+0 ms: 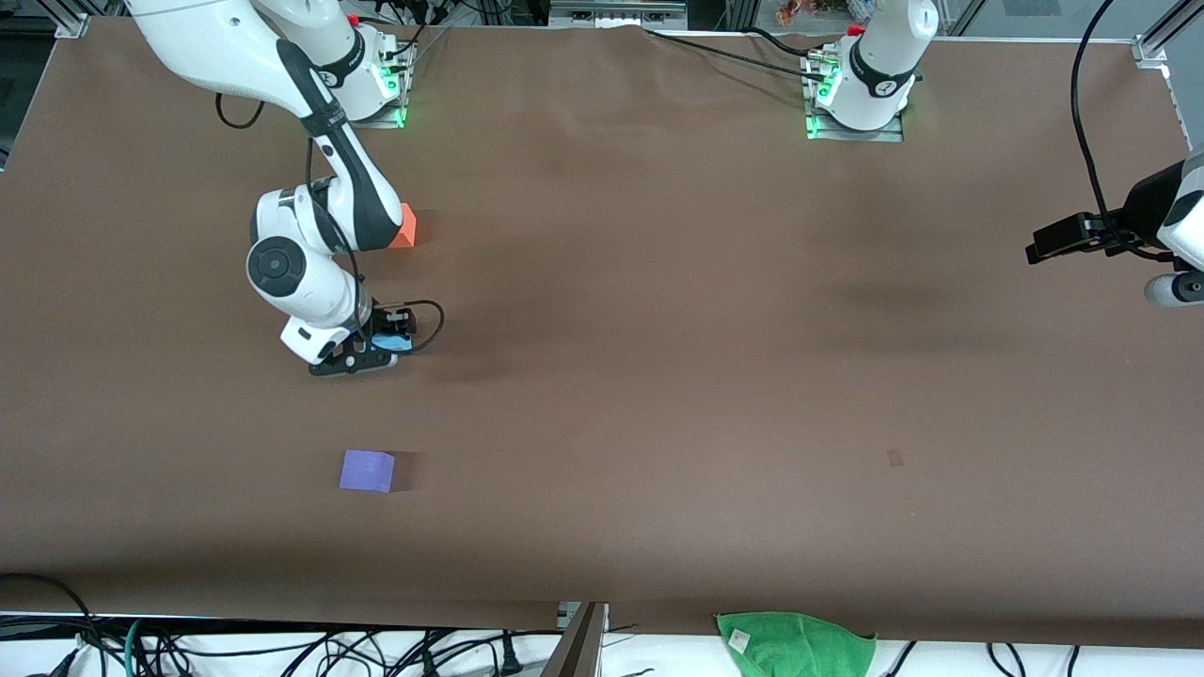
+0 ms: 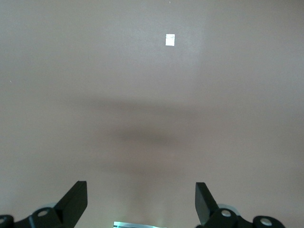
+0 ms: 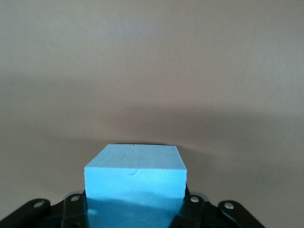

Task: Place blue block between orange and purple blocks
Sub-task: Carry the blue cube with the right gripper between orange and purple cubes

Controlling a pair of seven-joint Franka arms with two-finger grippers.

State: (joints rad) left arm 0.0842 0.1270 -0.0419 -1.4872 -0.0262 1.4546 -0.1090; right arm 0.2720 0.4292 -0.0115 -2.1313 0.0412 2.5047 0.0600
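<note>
My right gripper (image 1: 374, 353) is shut on the blue block (image 1: 396, 341), a sky-blue cube, low over the table between the orange block (image 1: 407, 227) and the purple block (image 1: 367, 470). The orange block lies farther from the front camera and is partly hidden by the right arm. The purple block lies nearer to that camera. In the right wrist view the blue block (image 3: 135, 178) fills the space between the jaws of the right gripper (image 3: 135, 211). I cannot tell if it touches the table. My left gripper (image 2: 141, 199) is open and empty, waiting at the left arm's end of the table (image 1: 1176, 287).
A green cloth (image 1: 795, 644) hangs at the table's edge nearest the front camera. A small mark (image 1: 895, 458) is on the brown table cover, and it also shows in the left wrist view (image 2: 170, 40). Cables run along the table's edges.
</note>
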